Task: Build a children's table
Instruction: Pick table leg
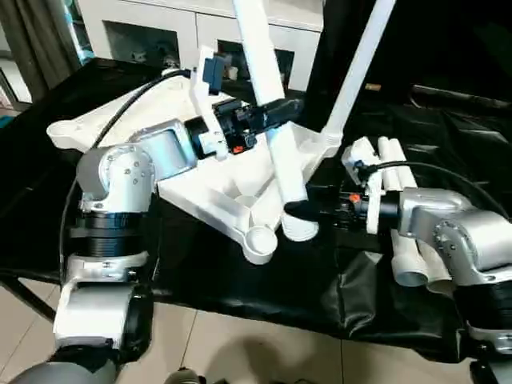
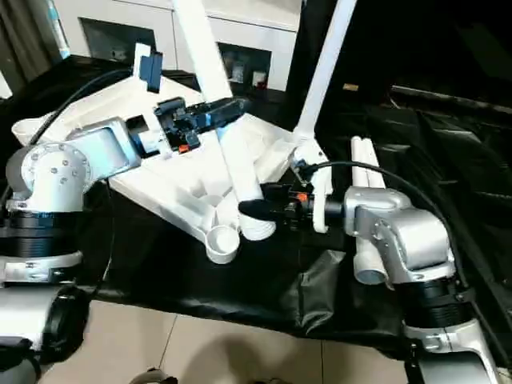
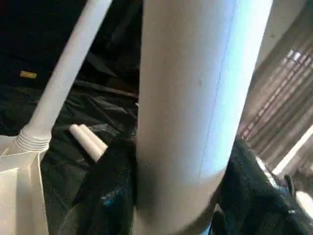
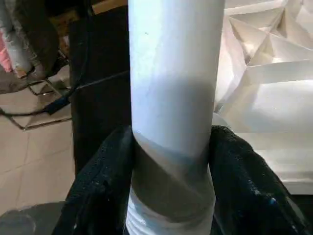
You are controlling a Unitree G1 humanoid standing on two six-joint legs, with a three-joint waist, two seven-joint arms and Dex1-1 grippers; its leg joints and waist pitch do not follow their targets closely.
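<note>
The white tabletop [image 1: 200, 196] lies upside down on the black-covered bench, ribs up. One white leg [image 1: 360, 64] stands in its far right corner socket. A second leg [image 1: 260, 48] leans steeply, held by both grippers. My left gripper [image 1: 276, 112] is shut on its middle, and the black fingers [image 3: 110, 196] clamp its sides. My right gripper [image 1: 300, 210] is shut on the leg [image 4: 173, 73] just above its threaded lower end. That end hangs just right of the empty near corner socket [image 1: 260, 238].
Two loose white legs [image 1: 404, 240] lie side by side on the black cloth under my right forearm. A white cabinet [image 1: 160, 24] stands behind the bench. The bench's front edge and tiled floor [image 1: 240, 352] are close below.
</note>
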